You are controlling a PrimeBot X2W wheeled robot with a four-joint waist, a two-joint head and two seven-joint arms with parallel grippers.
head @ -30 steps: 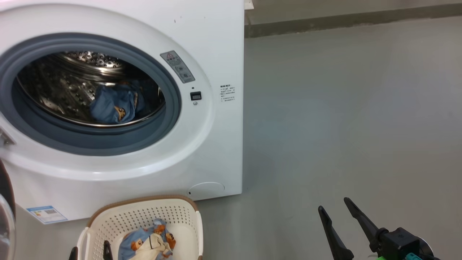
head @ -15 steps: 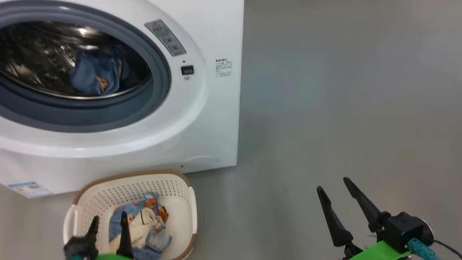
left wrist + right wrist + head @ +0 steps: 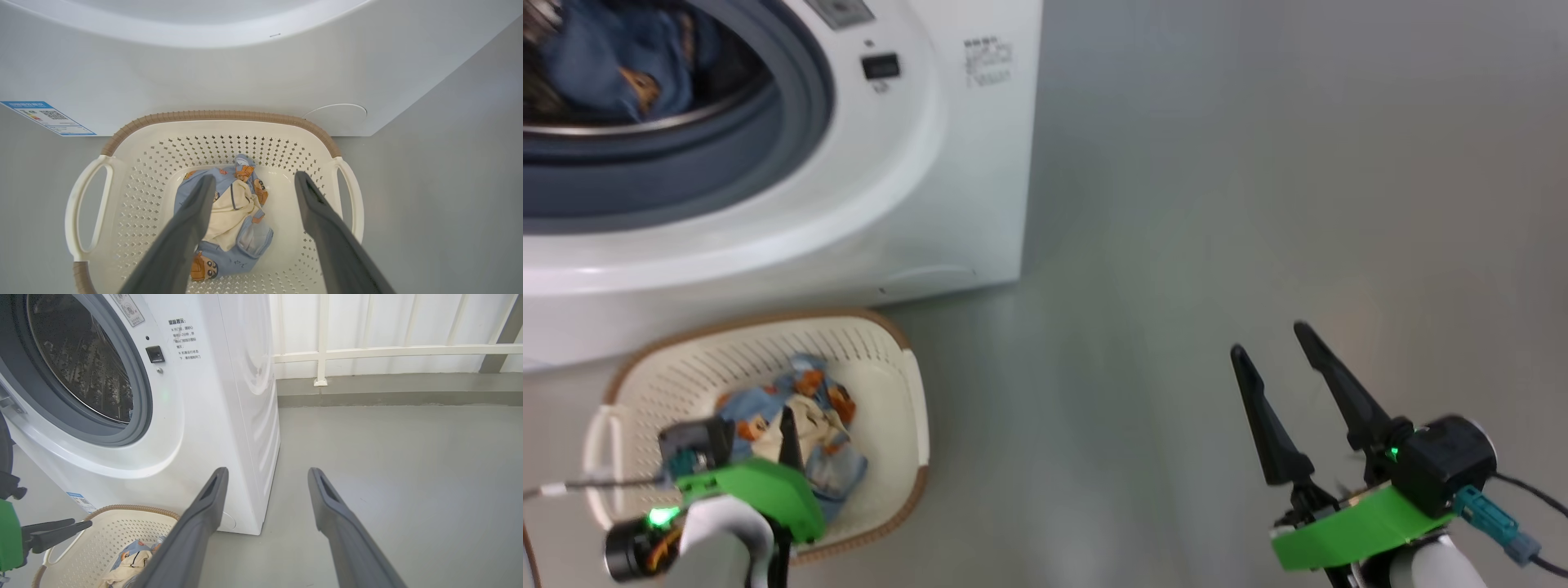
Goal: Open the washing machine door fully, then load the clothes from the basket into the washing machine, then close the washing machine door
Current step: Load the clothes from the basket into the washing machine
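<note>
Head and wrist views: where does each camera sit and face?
Left wrist view: left wrist, looking down past the open left gripper into the cream perforated plastic basket holding light-blue bear-print clothes.
Right wrist view: right wrist, facing the white washing machine and grey floor past the open right gripper.
Head view: head, tilted down at the basket; both grippers show.
All three share basket, clothes, machine.

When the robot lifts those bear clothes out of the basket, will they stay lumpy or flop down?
Probably flop: the clothes lie crumpled in soft folds, so loose ends should dangle. They seem light, just a small bundle in the basket. Likely not slippery, since the fabric looks matte.
</note>
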